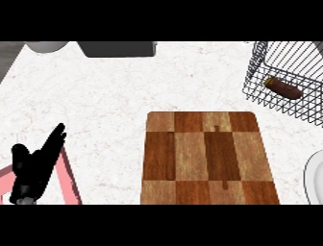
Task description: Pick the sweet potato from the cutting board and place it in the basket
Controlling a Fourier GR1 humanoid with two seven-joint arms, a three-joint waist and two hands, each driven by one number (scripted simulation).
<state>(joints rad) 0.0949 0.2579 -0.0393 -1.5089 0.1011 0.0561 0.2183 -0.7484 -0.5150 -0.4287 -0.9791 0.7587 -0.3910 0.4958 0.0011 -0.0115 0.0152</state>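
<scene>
At the lower left, the left hand (36, 166) is seen resting with fingers straight, holding nothing. The cutting board (207, 158) is left bare. The sweet potato (283, 88) is already lodged inside the basket (320, 113), so the task is judged done.

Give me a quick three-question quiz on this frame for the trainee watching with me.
1. True or false: the sweet potato lies on the cutting board.
2. Which robot hand shows? A) left robot hand B) right C) both
3. Fill in: a white plate sits at the view's ____ edge.

Key: 1 false, it lies in the wire basket; 2 C, the left one open, over a pink object; 3 right.
</scene>
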